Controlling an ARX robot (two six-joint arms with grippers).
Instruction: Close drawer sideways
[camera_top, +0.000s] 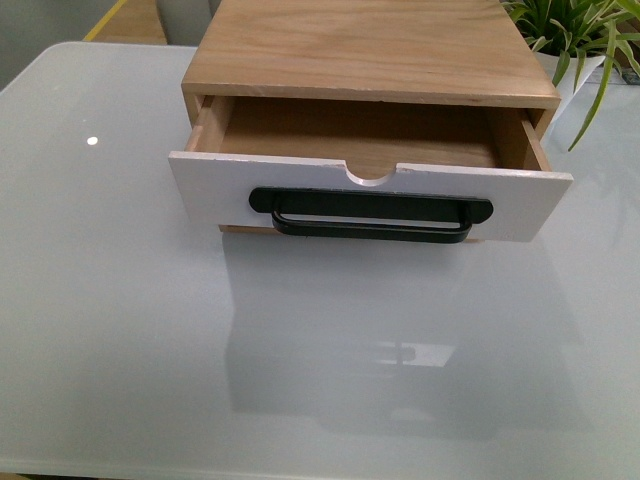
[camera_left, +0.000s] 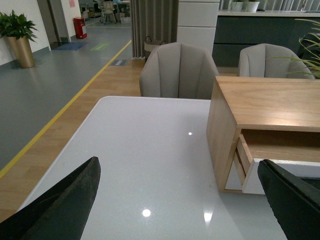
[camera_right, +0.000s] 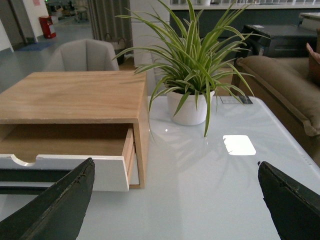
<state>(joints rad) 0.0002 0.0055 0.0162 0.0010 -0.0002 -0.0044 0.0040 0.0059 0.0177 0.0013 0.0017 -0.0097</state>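
Observation:
The drawer (camera_top: 300, 190) is pulled partly out of a wooden cabinet (camera_top: 370, 50) on the white table. Its white front has a long black bar handle (camera_top: 370, 218) and a semicircular notch (camera_top: 371, 177) in the top edge. Neither arm shows in the front view. My left gripper (camera_left: 182, 200) is open and empty over the table, to the left of the cabinet; the drawer's left end (camera_left: 252, 177) shows there. My right gripper (camera_right: 175, 200) is open and empty, to the right of the cabinet; the drawer's right end (camera_right: 75, 170) shows there.
A potted spider plant (camera_right: 192, 75) in a white pot stands on the table right of the cabinet; its leaves show in the front view (camera_top: 585, 40). Grey chairs (camera_left: 177, 70) stand beyond the table's far edge. The glossy white table (camera_top: 300, 370) stretches in front of the drawer.

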